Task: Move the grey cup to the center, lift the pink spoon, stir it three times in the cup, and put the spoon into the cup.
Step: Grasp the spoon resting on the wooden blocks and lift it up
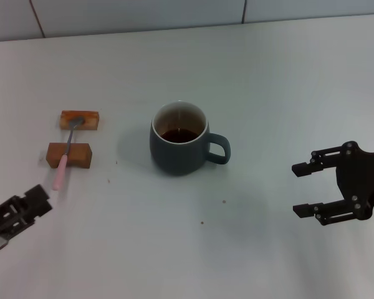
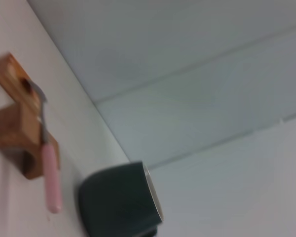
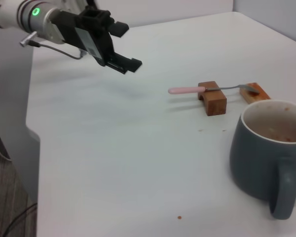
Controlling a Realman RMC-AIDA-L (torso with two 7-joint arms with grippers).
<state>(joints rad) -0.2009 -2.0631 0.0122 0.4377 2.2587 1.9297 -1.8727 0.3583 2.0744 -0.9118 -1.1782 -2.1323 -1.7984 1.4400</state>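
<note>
A grey cup (image 1: 179, 147) of dark liquid stands near the middle of a white desk (image 1: 268, 87), handle toward the robot's right. The right tool (image 1: 303, 189) hangs well to its right, wide open and empty. The pink spoon (image 1: 67, 151) bridges two wooden blocks (image 1: 69, 155) on the left. The left tool (image 1: 37, 199) sits just beyond the pink handle tip; it is open. A clumsy approach could knock the spoon off its blocks, or a nudge could slop the liquid.
</note>
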